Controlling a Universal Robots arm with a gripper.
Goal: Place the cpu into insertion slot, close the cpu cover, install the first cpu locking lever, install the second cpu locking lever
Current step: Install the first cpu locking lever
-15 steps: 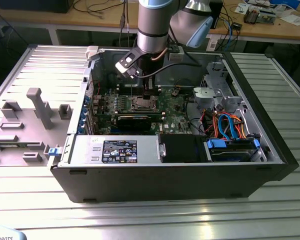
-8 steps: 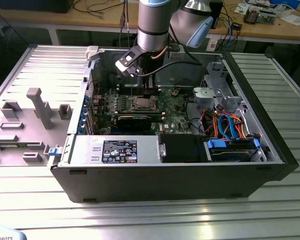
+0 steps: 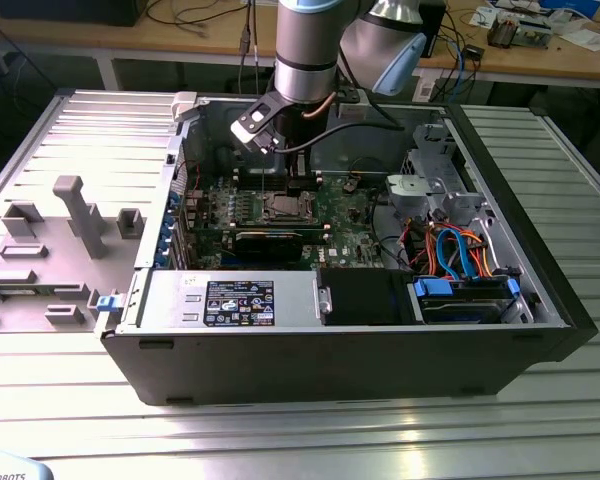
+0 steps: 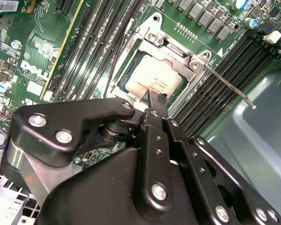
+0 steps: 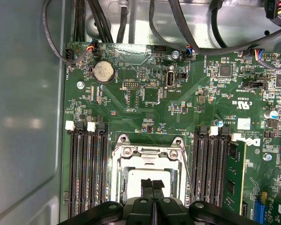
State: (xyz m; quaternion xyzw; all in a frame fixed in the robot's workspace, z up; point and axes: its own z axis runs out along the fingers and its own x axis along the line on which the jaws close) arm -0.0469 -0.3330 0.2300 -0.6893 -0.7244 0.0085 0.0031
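Second wrist view: the end effector (image 4: pixel 154 99) is held closed, nothing gripped, tips just above the cpu (image 4: pixel 152 80). The cpu is seated in the insertion slot (image 4: pixel 149 29) beneath, framed by the lowered cpu cover (image 4: pixel 176 56). Closed fingers are probably meant for pushing. A locking lever (image 4: pixel 225 83) beside it is seemingly left unlatched.
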